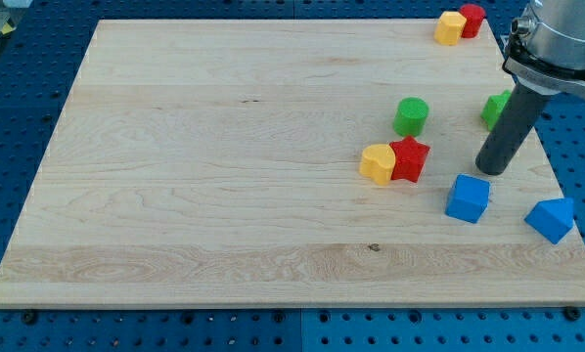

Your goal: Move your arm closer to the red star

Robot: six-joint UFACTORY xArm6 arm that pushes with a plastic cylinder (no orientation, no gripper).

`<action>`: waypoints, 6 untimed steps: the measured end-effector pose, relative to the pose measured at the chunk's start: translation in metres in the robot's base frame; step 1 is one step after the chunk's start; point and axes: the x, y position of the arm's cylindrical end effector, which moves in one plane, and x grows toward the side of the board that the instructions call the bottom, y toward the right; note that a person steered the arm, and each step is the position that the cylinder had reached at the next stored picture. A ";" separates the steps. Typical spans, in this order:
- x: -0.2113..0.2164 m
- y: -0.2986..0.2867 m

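1. The end effector is a straight dark rod with nothing to spread or press together; my tip [490, 170] rests on the bench [224, 166] and holds nothing.
2. My tip touches no block. The nearest is a blue cube [468, 198], just below it and slightly toward the view's left, with a narrow strip of wood between them.
3. The red star [410, 159] lies to the view's left of my tip, at nearly the same height in the view, near but apart from it.
4. A yellow heart-shaped block [378, 163] touches the red star on its far side from my tip.
5. A green cylinder [411, 116] stands up and to the view's left of my tip, above the red star.
6. A green block [496, 109], shape unclear, is partly hidden behind the rod, above my tip.
7. A second blue block [551, 219] sits down and to the view's right of my tip.
8. Far above my tip, at the bench's top edge, a yellow block [450, 28] touches a red block [472, 20].
9. No readable writing or labels show.
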 end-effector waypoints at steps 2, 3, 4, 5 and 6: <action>-0.004 0.000; -0.005 -0.002; -0.005 -0.014; -0.005 -0.020; -0.005 -0.028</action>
